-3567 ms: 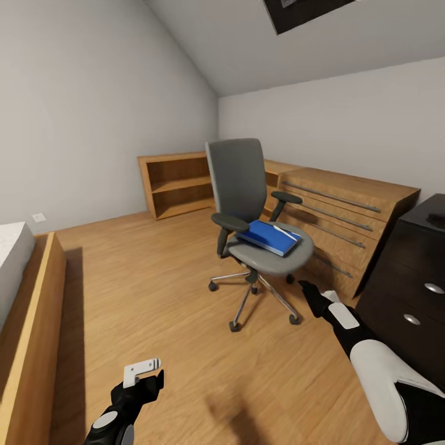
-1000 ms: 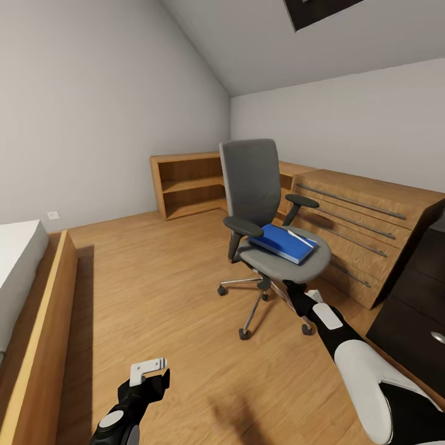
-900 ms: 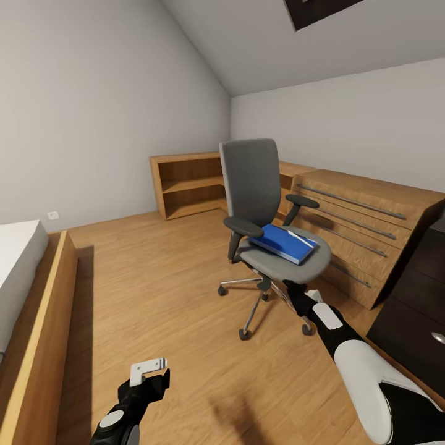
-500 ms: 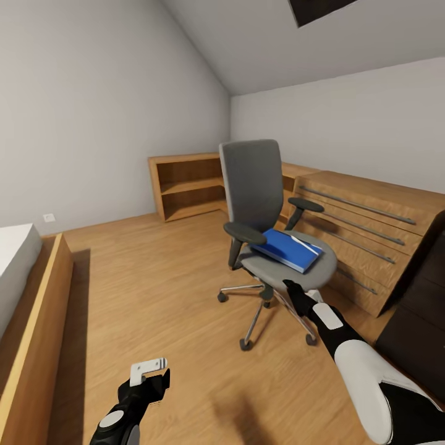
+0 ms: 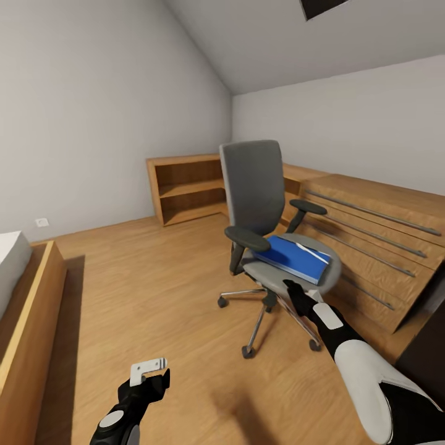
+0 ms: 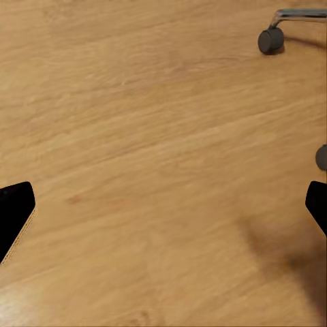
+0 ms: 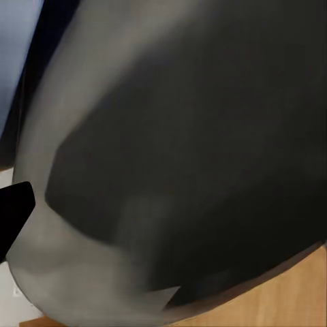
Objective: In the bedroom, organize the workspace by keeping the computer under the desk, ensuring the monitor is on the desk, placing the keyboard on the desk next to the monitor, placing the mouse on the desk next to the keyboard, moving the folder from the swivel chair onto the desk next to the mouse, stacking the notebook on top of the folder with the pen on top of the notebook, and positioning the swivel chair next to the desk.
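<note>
The folder [image 5: 292, 258] lies on the swivel chair [image 5: 266, 210] seat, slightly shifted. The right end effector [image 5: 292, 289] hovers just below the seat edge, its state unclear. The left end effector [image 6: 163, 204] is spread wide, empty.

A light-wood open bookcase [image 5: 185, 188] stands against the far grey wall, in the corner under the sloped ceiling [image 5: 321, 43]. Beside it, along the right wall, runs a low wood cabinet [image 5: 377, 241] with long metal rail handles across its drawer fronts. A wood bed frame [image 5: 28, 321] sits at the left, a white mattress [image 5: 9, 256] on it. A white wall socket [image 5: 42, 222] shows low on the left wall. Wood planks cover the floor [image 5: 148, 290]. A dark skylight [image 5: 324, 6] cuts the ceiling.
</note>
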Controlling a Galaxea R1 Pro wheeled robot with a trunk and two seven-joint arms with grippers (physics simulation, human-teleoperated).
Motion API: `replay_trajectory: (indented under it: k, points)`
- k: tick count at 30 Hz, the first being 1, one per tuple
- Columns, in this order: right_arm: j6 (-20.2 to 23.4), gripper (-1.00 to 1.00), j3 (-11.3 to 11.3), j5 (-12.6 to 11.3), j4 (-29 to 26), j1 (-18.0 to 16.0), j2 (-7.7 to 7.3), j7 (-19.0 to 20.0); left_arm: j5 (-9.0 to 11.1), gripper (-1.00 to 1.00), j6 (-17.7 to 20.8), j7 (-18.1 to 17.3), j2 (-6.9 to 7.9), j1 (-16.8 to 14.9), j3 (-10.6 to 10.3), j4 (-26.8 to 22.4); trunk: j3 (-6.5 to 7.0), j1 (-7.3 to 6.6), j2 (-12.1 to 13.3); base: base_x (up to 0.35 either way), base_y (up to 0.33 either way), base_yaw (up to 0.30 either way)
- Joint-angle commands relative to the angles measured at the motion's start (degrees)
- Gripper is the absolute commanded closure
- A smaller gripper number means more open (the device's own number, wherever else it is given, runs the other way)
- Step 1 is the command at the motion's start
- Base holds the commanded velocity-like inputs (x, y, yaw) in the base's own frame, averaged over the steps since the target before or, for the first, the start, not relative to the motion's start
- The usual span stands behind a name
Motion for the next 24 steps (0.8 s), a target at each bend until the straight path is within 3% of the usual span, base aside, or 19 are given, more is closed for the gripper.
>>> replay_trajectory:
  k: [1, 19, 24]
  points:
    - [0.33, -1.00, -0.21, -0.20, -0.01, -0.03, 0.04, 0.09, 0.17, -1.00, 0.27, 0.18, -0.03, -0.03, 0.02, -0.06, -0.06, 0.02, -0.02, 0.287, 0.103, 0.000]
    - [0.31, -1.00, -0.21, -0.15, -0.01, -0.04, 0.04, 0.18, 0.17, -1.00, 0.27, 0.18, -0.03, -0.03, 0.02, -0.06, -0.06, 0.02, -0.02, 0.284, 0.095, 0.000]
    - [0.31, -1.00, -0.21, -0.12, -0.01, -0.04, 0.03, 0.18, 0.17, -1.00, 0.33, 0.18, -0.04, -0.03, -0.05, -0.06, -0.06, 0.02, -0.02, 0.110, 0.011, 0.000]
